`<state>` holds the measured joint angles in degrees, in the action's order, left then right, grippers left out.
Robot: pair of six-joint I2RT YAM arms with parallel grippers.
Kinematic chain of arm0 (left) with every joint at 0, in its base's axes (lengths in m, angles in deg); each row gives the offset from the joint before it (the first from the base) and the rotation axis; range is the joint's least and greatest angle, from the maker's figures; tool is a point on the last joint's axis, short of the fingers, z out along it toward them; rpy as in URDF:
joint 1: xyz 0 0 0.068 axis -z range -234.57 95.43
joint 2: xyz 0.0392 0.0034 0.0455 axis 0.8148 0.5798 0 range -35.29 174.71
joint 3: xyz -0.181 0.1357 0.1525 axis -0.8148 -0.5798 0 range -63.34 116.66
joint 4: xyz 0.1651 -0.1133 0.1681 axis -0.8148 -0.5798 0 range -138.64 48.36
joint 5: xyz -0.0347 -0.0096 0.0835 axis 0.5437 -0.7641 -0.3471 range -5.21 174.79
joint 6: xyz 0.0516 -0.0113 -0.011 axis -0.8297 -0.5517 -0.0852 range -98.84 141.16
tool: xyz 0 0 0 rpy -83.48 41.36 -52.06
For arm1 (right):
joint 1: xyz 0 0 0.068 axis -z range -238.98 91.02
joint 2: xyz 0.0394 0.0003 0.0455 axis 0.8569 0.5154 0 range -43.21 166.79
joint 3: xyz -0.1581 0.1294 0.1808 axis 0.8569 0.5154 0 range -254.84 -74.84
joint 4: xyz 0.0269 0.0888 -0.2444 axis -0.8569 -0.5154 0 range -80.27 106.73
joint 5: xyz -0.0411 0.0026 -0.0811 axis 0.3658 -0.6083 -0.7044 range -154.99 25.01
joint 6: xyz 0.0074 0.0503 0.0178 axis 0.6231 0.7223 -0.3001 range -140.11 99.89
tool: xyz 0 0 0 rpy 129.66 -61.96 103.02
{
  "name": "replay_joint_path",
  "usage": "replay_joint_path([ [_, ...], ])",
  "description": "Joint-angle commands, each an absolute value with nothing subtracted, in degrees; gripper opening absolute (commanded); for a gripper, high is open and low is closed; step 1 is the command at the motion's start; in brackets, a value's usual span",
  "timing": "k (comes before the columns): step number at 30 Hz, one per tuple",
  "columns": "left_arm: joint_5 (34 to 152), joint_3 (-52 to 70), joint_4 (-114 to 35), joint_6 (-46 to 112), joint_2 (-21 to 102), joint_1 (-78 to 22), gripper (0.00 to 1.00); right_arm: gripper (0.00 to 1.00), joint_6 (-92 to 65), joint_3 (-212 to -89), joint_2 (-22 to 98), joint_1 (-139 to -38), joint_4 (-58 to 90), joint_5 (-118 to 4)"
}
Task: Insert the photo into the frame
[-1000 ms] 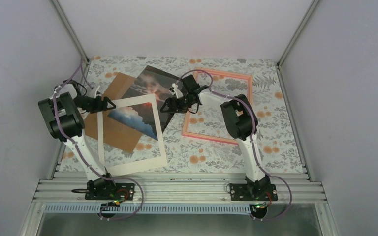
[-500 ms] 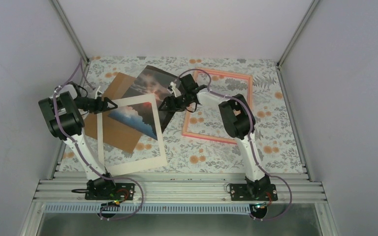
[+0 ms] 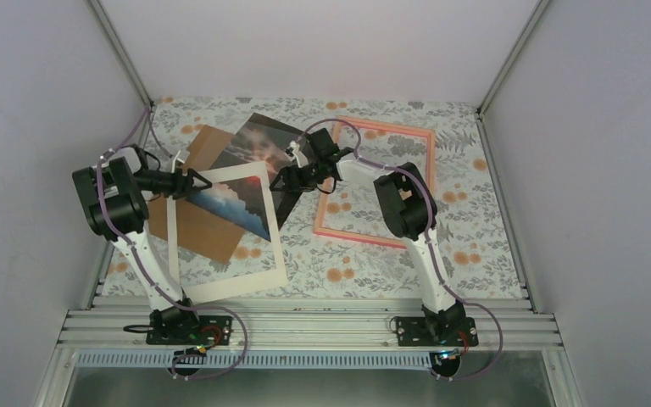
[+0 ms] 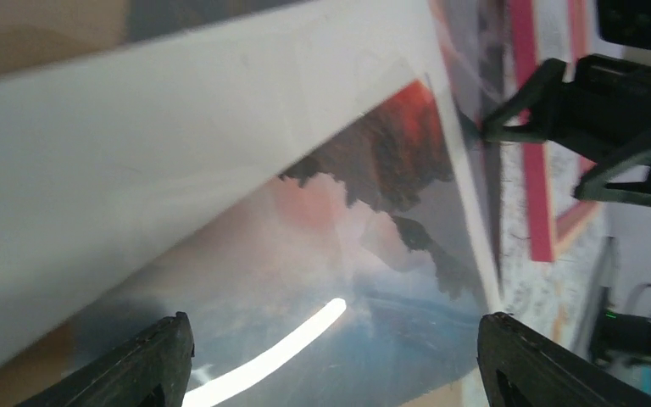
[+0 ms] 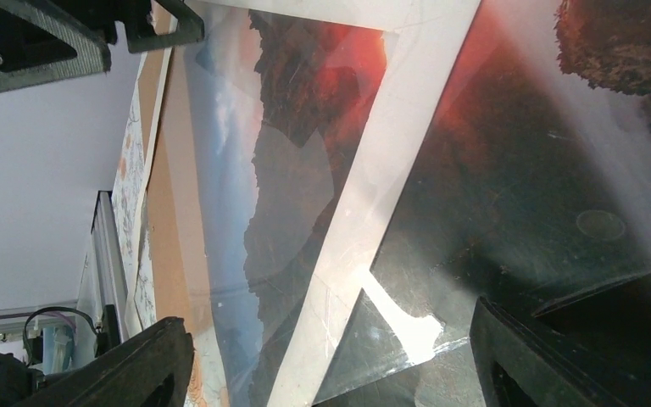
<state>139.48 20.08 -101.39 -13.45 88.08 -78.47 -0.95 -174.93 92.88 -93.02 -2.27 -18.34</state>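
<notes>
Brown board (image 3: 193, 231) and the white mat (image 3: 225, 280) lie beneath the left gripper (image 3: 193, 181), whose jaws stand wide, holding nothing. Just to its right the photo (image 3: 258, 144) lies partly under the mat, its right edge below the right gripper (image 3: 286, 181), also spread wide and empty. The frame (image 3: 360, 238) lies close on that gripper's right, with no print in it. The task looks barely begun: grasping, freeing and placing the photo all remain.

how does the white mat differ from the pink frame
The white mat has a wide white border; the pink frame has a thin pink one. The mat overlaps the photo and brown board; the frame shows only floral tabletop. Both are rectangles with a see-through middle.
</notes>
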Motion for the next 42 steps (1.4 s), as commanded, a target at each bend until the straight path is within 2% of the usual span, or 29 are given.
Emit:
replay_joint_path([
  [1, 129.77, 20.32, -89.22, -5.23, 81.17, -79.1, 0.84, 0.83, -0.64, -170.42, 96.59, -93.08, -9.37, -25.46],
  [9, 124.72, 29.71, -88.45, -4.25, 86.12, -78.62, 0.84, 0.86, 4.86, -168.3, 90.27, -91.88, -7.9, -23.53],
  [14, 121.43, 33.4, -88.48, -3.95, 90.65, -76.68, 0.84, 0.89, 14.54, -170.13, 88.29, -91.87, -10.22, -29.74],
  [18, 120.23, 35.25, -89.79, -4.08, 93.42, -75.08, 0.84, 0.9, 18.42, -168.73, 89.29, -92.04, -9.96, -29.82],
  [32, 123.63, 27.06, -92.7, -4.82, 93.64, -71.63, 0.83, 0.9, 22.17, -169.96, 97.85, -91.45, -9.13, -27.24],
  [42, 128.93, 24.3, -94.15, -5.68, 94.33, -70.07, 0.81, 0.88, 23.21, -171.31, 100.53, -91.08, -5.53, -20.39],
])
